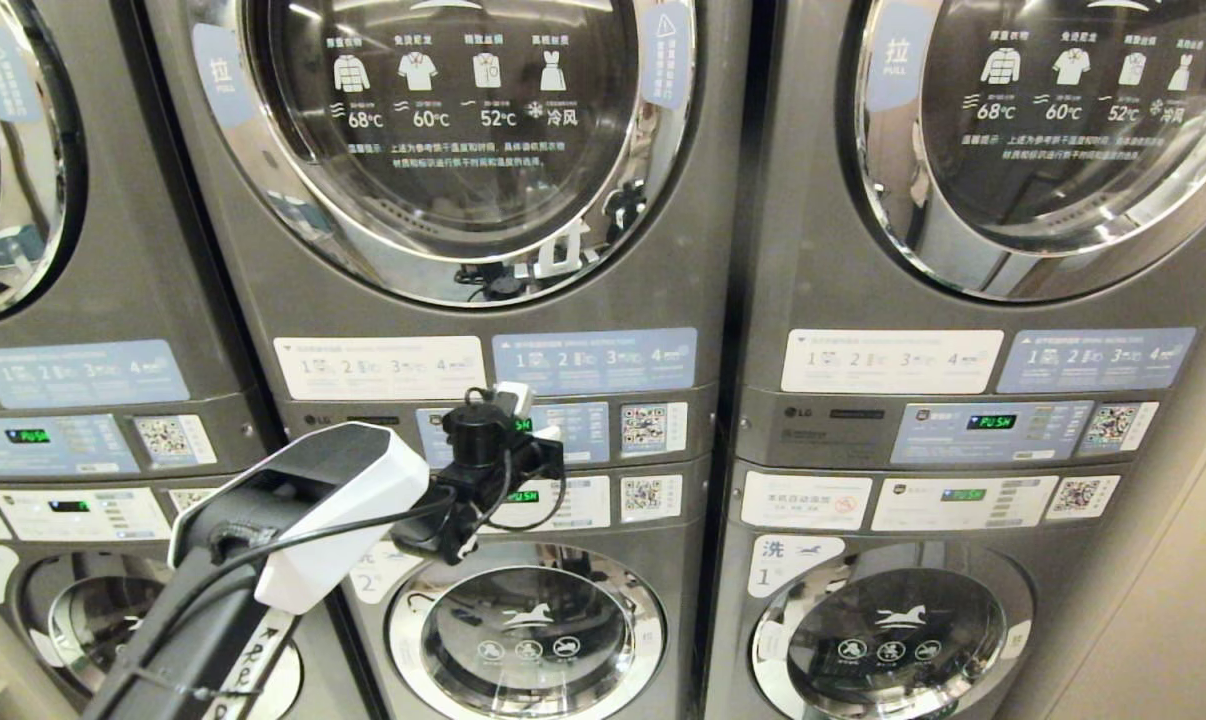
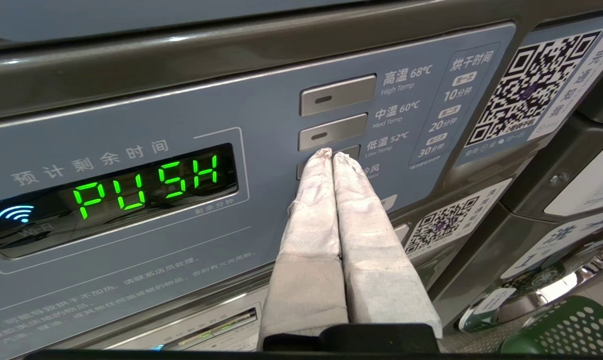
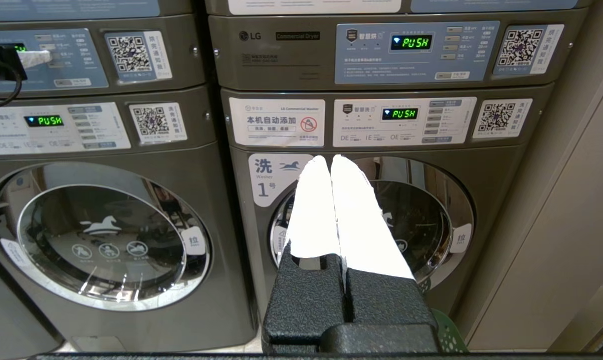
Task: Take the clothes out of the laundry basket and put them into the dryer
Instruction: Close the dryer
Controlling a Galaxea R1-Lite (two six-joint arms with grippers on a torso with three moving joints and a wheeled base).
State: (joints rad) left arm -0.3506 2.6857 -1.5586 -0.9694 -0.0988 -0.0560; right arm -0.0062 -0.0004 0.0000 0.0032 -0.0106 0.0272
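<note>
At the dryer's control panel (image 2: 131, 125), just right of its PUSH display (image 2: 146, 182), the left gripper (image 2: 331, 156), fingers pressed together and holding nothing, is touching the low-temperature button (image 2: 351, 150); laundry basket (image 2: 566, 330) is sitting below. Next, judging by this: a firm press.

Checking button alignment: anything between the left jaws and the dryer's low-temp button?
Nothing. In the left wrist view the shut left gripper tips sit right at the low-temp button.
</note>
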